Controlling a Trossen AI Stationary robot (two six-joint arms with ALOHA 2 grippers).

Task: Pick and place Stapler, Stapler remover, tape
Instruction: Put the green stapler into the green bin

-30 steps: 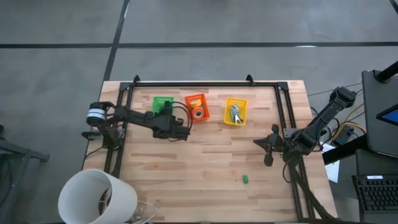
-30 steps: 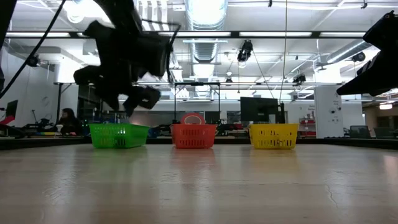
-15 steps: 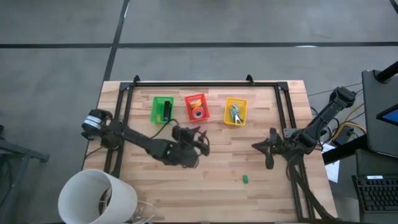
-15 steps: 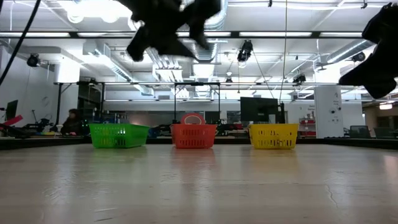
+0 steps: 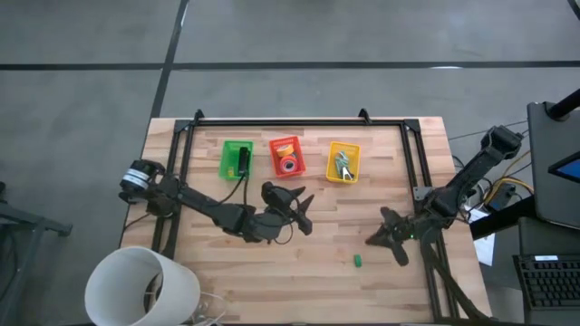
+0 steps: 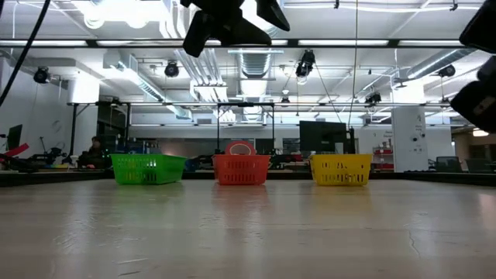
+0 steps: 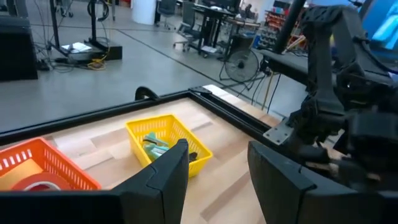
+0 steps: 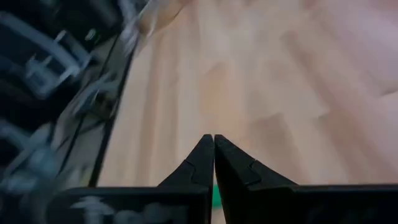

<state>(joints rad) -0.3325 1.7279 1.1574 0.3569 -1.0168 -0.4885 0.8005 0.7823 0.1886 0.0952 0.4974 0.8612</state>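
Observation:
The black stapler [image 5: 243, 161] lies in the green basket [image 5: 229, 159] at the table's far side. Tape rolls [image 5: 288, 164] lie in the orange basket [image 5: 286, 142]; a red roll also shows in the left wrist view [image 7: 28, 182]. A pale metal remover [image 5: 343, 167] lies in the yellow basket [image 5: 343, 147]. My left gripper [image 5: 294, 206] hangs open and empty above the table's middle, its fingers [image 7: 177, 168] only partly apart. My right gripper [image 5: 372, 240] is shut and empty at the right, near a tiny green block [image 5: 357, 262].
The three baskets stand in a row at the far side and show in the low view as green [image 6: 147, 168], orange [image 6: 241, 168] and yellow [image 6: 340, 169]. A black frame [image 5: 290, 121] runs along the table's far and side edges. A white bucket [image 5: 140, 285] stands off the near left corner.
My left gripper has left the green basket and gone toward the table's near and right side, rising over the middle; the stapler now shows lying in the green basket. My right gripper has moved toward the near edge, closer to the green block.

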